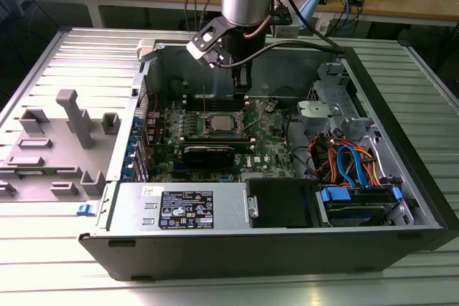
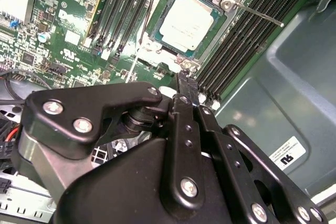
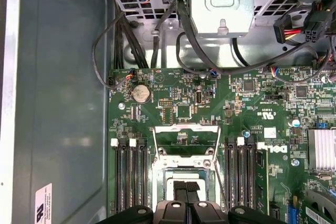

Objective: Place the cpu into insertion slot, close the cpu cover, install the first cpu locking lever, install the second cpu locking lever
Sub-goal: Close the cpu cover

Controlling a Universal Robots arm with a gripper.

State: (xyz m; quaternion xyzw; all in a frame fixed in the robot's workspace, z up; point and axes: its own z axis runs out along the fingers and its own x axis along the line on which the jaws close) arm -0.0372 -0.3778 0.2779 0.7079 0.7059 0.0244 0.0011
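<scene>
The cpu [image 1: 228,121] [image 2: 186,22], a flat square chip with a dull silver top, lies in the insertion slot [image 2: 206,41] on the green motherboard [image 1: 269,145]. The cpu cover [image 3: 186,128], a thin metal frame with a square window, stands swung open at one side of the slot. A thin locking lever [image 2: 257,14] juts out unlatched beside the memory slots. My gripper [image 1: 244,89] [image 2: 182,77] [image 3: 186,186] hangs just above the slot's edge. Its fingers are shut together with nothing between them. In the first wrist view they cover the middle of the cpu [image 3: 170,186].
The open computer case [image 1: 401,148] walls in the board. A power supply [image 1: 183,209] sits at the front, with a drive bay and blue and orange cables [image 1: 355,163] at the exterior view's right. A black card [image 1: 208,152] lies near the slot. A grey fixture [image 1: 68,134] stands outside the case.
</scene>
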